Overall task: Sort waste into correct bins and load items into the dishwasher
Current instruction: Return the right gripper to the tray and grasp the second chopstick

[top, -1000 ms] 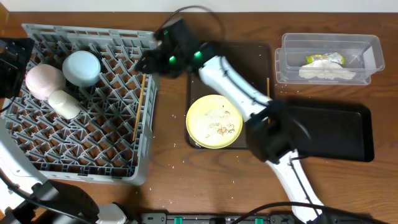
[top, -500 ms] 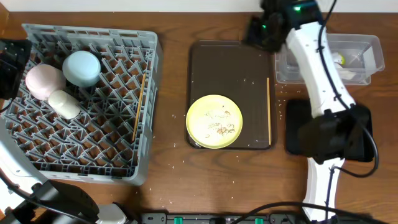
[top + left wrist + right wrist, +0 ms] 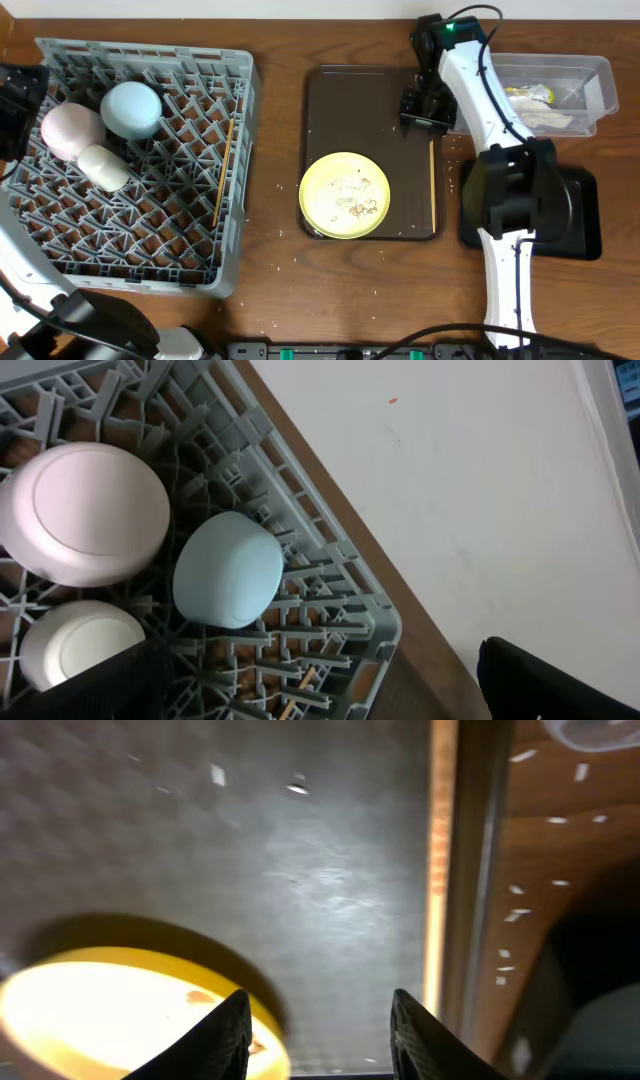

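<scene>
a: where is the right tool (image 3: 424,108)?

b: above the far right corner of the brown tray (image 3: 340,100). its fingers are parted a moderate way and there is nothing between them. the chopstick (image 3: 432,185) it seems to be after lies flat along the tray's right edge, just inside the rim.

a: is it lined up?

b: not quite. in the wrist view the chopstick runs about in line with the right finger (image 3: 415,1040), not through the gap. the tool probably needs a small sideways shift, so that the fingers straddle the chopstick and close across it.

a: that rim looks awkward.

b: it's likely the main hazard (a thin stick against a raised lip leaves the outer finger little room). the tool would do well to come down level and take the chopstick near its middle, which should stop it flicking away or tipping.

a: and the plate (image 3: 345,195)?

b: it sits on the tray to the left of the chopstick, not touching it, with crumbs (image 3: 352,203) on it. the tool should not brush it.

a: where does the chopstick go?

b: presumably the rack (image 3: 150,235) on the bench, where a second stick (image 3: 224,170) lies near the right wall. the left tool (image 3: 325,690) hangs over the rack's far left corner, above the pink bowl (image 3: 68,130), blue bowl (image 3: 132,108) and cup (image 3: 103,167). its fingers are spread wide and hold nothing.
</scene>
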### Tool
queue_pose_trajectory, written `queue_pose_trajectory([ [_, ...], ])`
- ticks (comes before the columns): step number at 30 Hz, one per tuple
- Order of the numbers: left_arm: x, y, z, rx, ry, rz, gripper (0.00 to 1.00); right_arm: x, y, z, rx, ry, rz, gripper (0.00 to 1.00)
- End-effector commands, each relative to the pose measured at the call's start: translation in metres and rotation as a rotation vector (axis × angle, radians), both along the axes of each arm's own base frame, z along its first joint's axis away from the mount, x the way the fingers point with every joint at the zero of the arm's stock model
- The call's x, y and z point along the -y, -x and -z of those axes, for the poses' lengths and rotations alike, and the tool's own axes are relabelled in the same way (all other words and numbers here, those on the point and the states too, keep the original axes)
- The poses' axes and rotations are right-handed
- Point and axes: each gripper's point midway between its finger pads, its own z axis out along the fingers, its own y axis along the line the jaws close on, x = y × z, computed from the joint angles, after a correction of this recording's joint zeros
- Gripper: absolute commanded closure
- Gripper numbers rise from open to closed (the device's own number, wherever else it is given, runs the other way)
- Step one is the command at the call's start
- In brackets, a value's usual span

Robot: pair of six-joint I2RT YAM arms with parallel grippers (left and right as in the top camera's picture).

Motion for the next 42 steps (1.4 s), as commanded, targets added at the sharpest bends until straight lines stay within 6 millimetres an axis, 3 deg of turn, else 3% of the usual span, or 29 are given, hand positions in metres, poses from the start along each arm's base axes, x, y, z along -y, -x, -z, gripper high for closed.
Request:
queue_pose_trajectory([
  [1,0.0,0.003,-0.006,0.008,-0.039,0.002,0.02,0.005,0.002,0.01,-0.013,0.03,-0.127,0.55],
  [9,0.0,0.003,-0.006,0.007,-0.038,0.002,0.02,0.015,0.008,0.03,-0.069,0.081,-0.189,0.59],
  [21,0.0,0.004,-0.006,0.006,-0.036,0.002,0.02,0.018,0.009,0.043,-0.082,0.075,-0.222,0.6],
  [30,0.0,0.004,-0.006,0.006,-0.036,0.002,0.02,0.023,0.027,0.07,-0.148,0.079,-0.241,0.63],
  [35,0.0,0.004,-0.006,0.006,-0.036,0.002,0.02,0.023,0.029,0.071,-0.153,0.072,-0.267,0.62],
  [42,0.0,0.004,-0.006,0.006,-0.036,0.002,0.02,0.011,0.027,0.066,-0.142,0.007,-0.25,0.73],
])
